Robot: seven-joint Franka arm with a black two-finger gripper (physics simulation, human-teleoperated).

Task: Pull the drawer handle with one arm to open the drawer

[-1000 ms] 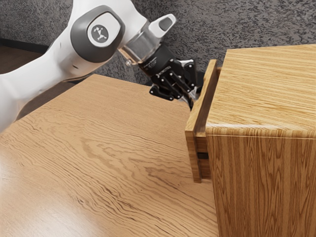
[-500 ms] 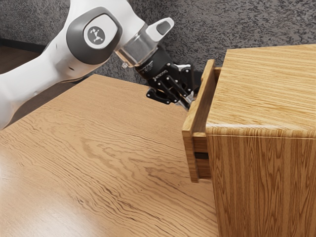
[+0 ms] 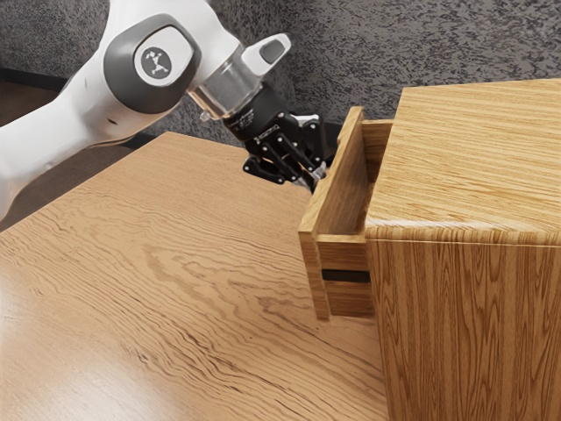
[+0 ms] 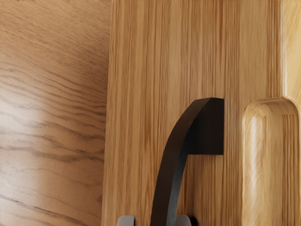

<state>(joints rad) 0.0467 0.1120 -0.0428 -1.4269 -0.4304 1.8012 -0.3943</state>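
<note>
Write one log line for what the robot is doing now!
gripper: at handle | drawer: partly open | cabinet: on table

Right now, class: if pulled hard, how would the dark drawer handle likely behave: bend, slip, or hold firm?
The handle looks like a thick, solid curved bar, so probably stiff, not bendy. Its smooth dark surface might be somewhat slippery. The drawer stands partly out of the cabinet, so it likely slides rather than tips.

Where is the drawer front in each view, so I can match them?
Exterior view: the drawer front juts out of the cabinet, seen edge-on, right of centre.
Wrist view: the drawer front is the pale panel carrying the dark handle.
Shared landmark: the table, beside the panel.
</note>
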